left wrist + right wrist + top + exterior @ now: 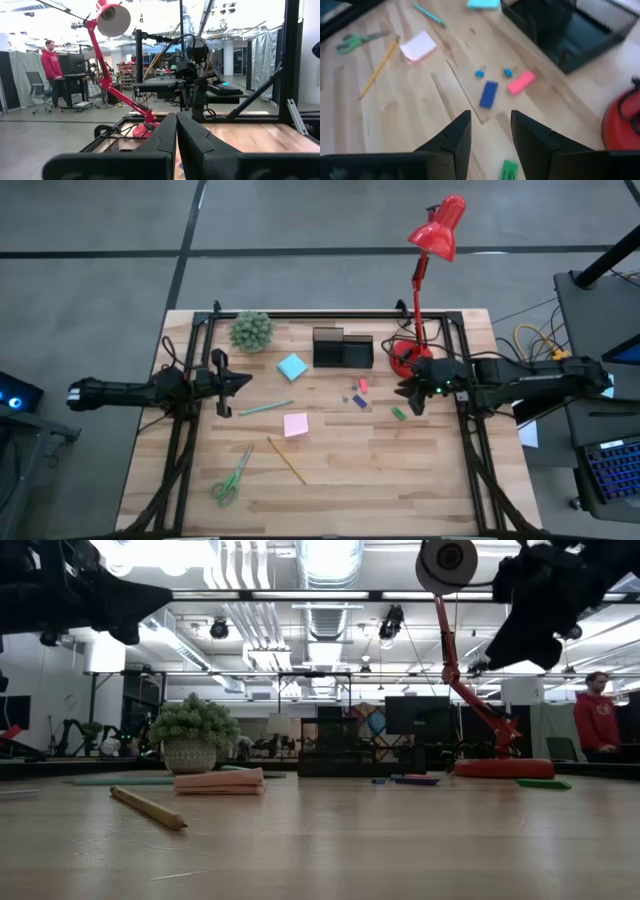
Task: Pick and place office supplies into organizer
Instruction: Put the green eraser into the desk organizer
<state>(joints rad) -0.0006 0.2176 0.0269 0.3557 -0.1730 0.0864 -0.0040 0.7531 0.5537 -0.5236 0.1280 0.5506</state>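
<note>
The black organizer (342, 348) stands near the table's far edge. A light-blue sticky pad (292, 367), a teal pen (266, 408), a pink sticky pad (295, 425), a yellow pencil (286, 460) and green scissors (232, 477) lie flat on the wood. My right gripper (490, 135) hovers open above the table, right of a small blue piece (488, 94), a pink piece (521, 82) and a green piece (508, 170). My left gripper (176, 122) is shut and empty, raised over the table's left side (222, 383).
A small potted plant (251, 330) stands left of the organizer. The red lamp's base (405, 358) sits just beyond my right gripper, its head (438, 228) reaching past the far edge. Two tiny blue clips (480, 73) lie near the pieces. A person (597, 720) stands in the room behind.
</note>
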